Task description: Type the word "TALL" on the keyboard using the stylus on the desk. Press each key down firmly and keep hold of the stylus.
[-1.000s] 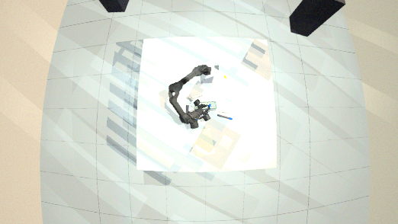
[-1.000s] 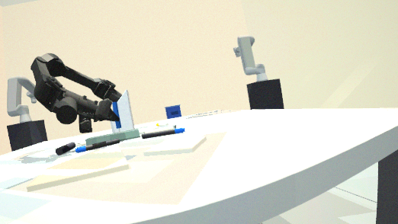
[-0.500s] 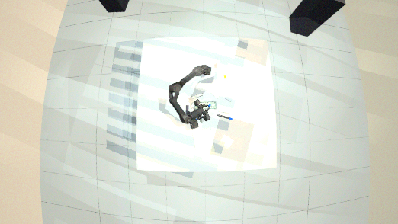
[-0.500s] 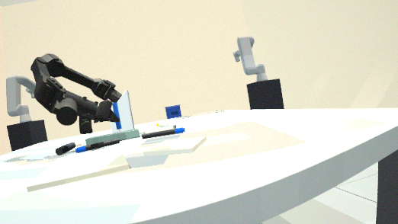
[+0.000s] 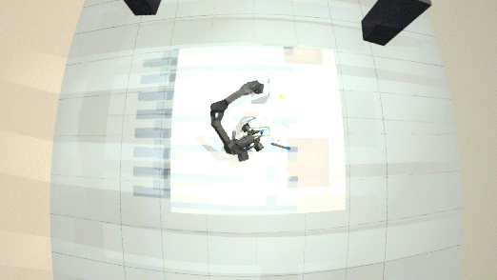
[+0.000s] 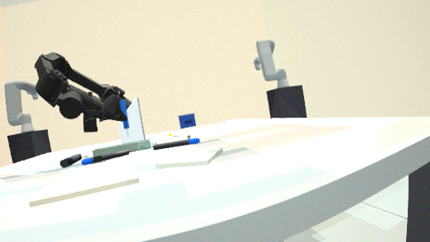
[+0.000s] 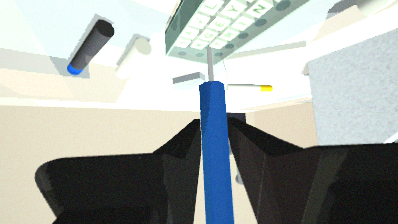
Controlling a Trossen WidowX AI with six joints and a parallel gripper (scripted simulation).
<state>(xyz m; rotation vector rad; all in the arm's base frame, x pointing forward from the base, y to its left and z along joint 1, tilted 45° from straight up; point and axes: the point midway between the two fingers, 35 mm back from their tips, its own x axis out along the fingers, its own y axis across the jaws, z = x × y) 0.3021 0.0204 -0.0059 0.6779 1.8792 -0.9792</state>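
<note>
My gripper [image 6: 124, 110] [image 7: 213, 124] is shut on the blue stylus [image 5: 262, 131] [image 6: 125, 113] [image 7: 213, 100], which points down with a thin grey tip. The small green keyboard [image 5: 266, 129] [image 6: 122, 147] [image 7: 178, 35] lies below the gripper. In the exterior view the tip shows a little above the keyboard's top. In the wrist view the tip overlaps the keyboard's near edge, by the lowest row of keys. Some letters, such as L, Y and N, can be read; others are too blurred. In the top view the arm partly hides the gripper and the keyboard.
A black marker with a blue end [image 5: 281, 146] [image 6: 173, 144] [image 7: 91, 46] lies beside the keyboard. Another marker [image 6: 107, 157] and a thick dark cylinder [image 6: 71, 160] lie near it. A pale panel [image 6: 135, 121] [image 7: 357, 90] stands close by. A yellow-ended pen [image 5: 281, 96] [image 7: 266, 88] lies farther off.
</note>
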